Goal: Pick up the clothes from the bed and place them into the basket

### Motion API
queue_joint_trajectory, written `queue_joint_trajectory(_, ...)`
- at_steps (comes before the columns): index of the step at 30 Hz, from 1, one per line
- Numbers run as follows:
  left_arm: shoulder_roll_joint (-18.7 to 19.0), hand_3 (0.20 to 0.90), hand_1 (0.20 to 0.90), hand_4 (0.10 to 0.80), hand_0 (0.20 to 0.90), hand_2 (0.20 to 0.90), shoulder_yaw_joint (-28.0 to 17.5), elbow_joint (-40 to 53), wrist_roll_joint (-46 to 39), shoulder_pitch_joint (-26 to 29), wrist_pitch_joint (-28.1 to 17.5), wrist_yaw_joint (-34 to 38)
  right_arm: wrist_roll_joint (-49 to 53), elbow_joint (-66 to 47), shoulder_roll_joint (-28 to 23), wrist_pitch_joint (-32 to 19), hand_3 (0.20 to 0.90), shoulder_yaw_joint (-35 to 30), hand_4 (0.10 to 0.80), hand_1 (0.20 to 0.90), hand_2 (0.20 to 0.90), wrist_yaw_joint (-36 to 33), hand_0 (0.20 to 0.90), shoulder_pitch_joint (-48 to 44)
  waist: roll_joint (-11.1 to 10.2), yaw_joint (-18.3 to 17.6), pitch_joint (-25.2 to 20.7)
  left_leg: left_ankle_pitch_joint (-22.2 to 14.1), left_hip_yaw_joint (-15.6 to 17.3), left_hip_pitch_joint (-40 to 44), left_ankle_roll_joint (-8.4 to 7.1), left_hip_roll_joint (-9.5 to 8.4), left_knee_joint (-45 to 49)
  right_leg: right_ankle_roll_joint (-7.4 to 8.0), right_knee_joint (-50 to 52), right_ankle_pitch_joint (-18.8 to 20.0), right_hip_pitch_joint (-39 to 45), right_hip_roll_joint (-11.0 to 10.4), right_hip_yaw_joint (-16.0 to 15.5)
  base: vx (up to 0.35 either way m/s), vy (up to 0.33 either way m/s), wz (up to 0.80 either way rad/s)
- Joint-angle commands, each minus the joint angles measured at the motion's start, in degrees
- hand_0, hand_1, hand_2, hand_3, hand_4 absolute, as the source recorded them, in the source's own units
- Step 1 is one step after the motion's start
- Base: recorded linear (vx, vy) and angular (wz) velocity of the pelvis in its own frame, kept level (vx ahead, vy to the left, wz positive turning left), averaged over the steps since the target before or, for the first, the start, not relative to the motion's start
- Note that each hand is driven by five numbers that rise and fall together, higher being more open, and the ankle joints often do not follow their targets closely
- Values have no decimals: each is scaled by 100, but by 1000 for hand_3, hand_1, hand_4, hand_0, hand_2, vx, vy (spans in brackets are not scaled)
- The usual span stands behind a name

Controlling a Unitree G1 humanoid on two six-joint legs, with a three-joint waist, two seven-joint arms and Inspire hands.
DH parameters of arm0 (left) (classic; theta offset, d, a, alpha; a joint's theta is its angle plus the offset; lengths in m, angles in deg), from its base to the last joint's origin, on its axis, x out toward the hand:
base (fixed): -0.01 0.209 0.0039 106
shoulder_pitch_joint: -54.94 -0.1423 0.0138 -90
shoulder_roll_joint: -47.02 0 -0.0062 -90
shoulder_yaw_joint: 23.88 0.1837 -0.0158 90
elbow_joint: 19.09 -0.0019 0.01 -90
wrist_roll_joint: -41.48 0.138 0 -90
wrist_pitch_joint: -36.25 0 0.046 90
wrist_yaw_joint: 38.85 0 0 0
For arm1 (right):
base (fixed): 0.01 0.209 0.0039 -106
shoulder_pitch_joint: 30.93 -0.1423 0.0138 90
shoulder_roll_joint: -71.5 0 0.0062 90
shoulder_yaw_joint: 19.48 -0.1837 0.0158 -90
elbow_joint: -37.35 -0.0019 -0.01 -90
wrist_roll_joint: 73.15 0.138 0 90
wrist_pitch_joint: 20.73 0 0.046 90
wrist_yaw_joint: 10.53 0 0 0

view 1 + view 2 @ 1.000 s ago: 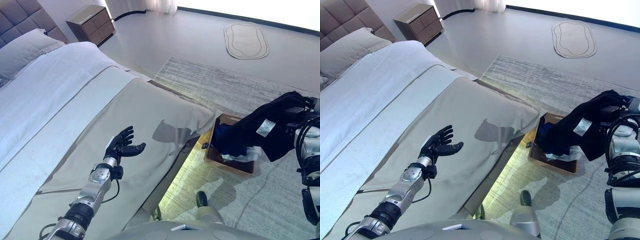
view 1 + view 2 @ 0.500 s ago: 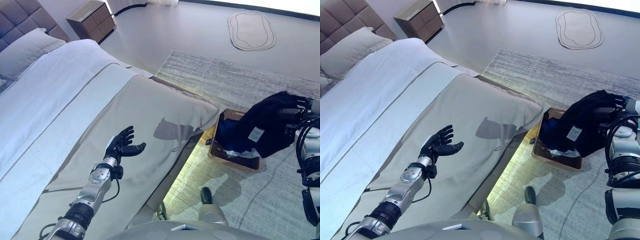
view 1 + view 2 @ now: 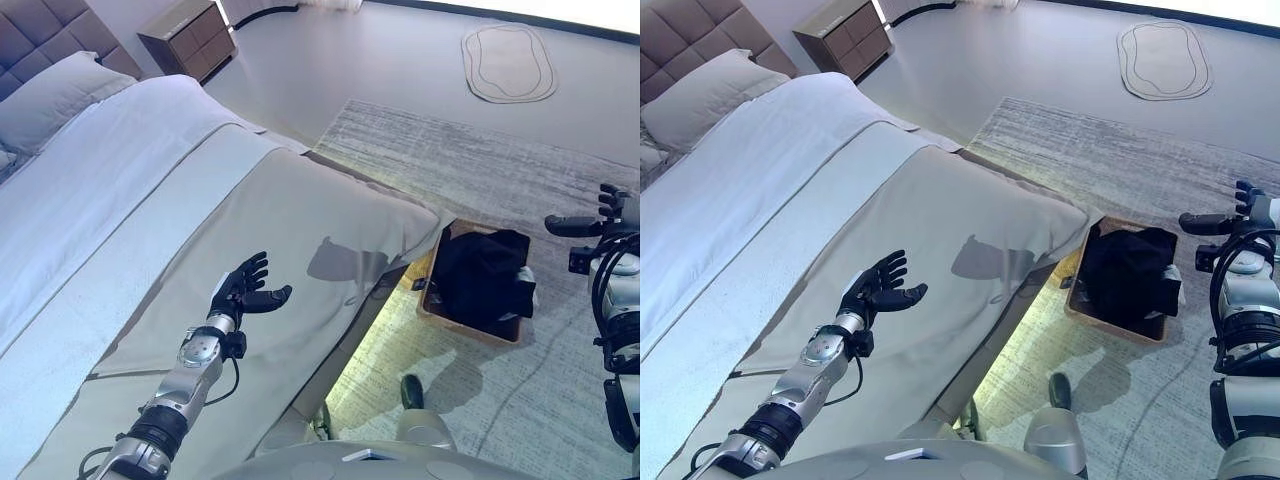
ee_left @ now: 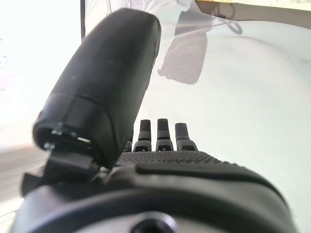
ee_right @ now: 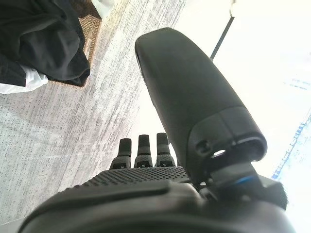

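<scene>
A black garment [image 3: 482,279] lies in the brown basket [image 3: 470,326] on the rug beside the bed; it also shows in the right wrist view [image 5: 39,34], with a bit of white cloth [image 5: 19,82] at its edge. My right hand [image 3: 592,222] is open and empty, held above the rug to the right of the basket. My left hand [image 3: 243,289] is open and empty, hovering over the beige bedspread [image 3: 280,230]; its straight fingers [image 4: 158,133] show in the left wrist view.
The bed has a white sheet [image 3: 90,190] and a grey pillow [image 3: 55,95] at its head. A wooden nightstand [image 3: 188,37] stands beyond the bed. A small oval mat [image 3: 507,60] lies on the floor. The grey rug [image 3: 480,180] spreads around the basket.
My right hand has let go of the black garment, which has dropped into the basket. The hand now stands open and empty. The left hand has not moved.
</scene>
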Motion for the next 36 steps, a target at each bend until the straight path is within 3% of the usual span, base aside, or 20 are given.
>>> queue_joint_trajectory(1,265,900,900,800,900,900,-160,194,136,307,-407,35,-198,-501,-160,-453,900,74,800,900,900,-80,900,-497,-603,49,-331,-518,-302,-34,-245,18,323,-108,226,-346,67,42,-205,0,0,0)
queue_joint_trajectory(7,228,900,900,800,900,900,-189,148,167,267,-388,35,-519,-776,-53,-545,900,180,800,900,900,56,900,-423,-646,83,-365,-520,-339,-26,-250,27,345,-119,233,-357,104,31,-247,3,-1,1)
queue_joint_trajectory(16,-98,900,900,800,900,900,-363,-346,299,56,-359,214,-1323,-1983,782,-1012,900,514,800,900,900,121,900,134,-840,210,-479,-572,-511,-55,-231,10,508,-165,270,-450,253,8,-362,15,-1,7)
queue_joint_trajectory(19,-235,900,900,800,900,900,-423,-448,388,-74,-379,177,-1672,-2268,1092,-1140,900,508,800,900,900,-13,900,554,-861,219,-515,-574,-353,-59,-215,11,552,-154,260,-456,310,-16,-501,24,57,20)
queue_joint_trajectory(21,-341,900,900,800,900,900,-465,-553,513,-149,-363,41,-1836,-2480,1350,-1226,900,507,800,900,900,-264,900,1021,-838,181,-537,-512,187,-18,-181,58,497,-96,257,-434,384,-85,-852,30,77,39)
queue_joint_trajectory(23,-361,900,900,800,900,900,-488,-597,558,-183,-298,-24,-1932,-2512,1560,-1358,900,451,800,900,900,-415,900,1316,-815,171,-554,-467,446,23,-153,60,399,-33,272,-413,429,-153,-1114,35,102,79)
queue_joint_trajectory(29,-321,900,900,800,900,900,-618,-582,648,-509,-178,44,-2305,-2640,1981,-1378,900,742,800,900,900,-364,900,1514,-745,366,-588,-429,187,76,57,-174,43,120,452,-412,361,-217,-1197,43,108,46)
queue_joint_trajectory(36,-297,900,900,800,900,900,-800,-552,650,-699,-148,-73,-2750,-2564,2315,-1494,900,1198,800,900,900,-221,900,1794,-782,536,-668,-451,112,60,136,-258,-2,199,476,-415,401,-297,-1330,24,46,8)
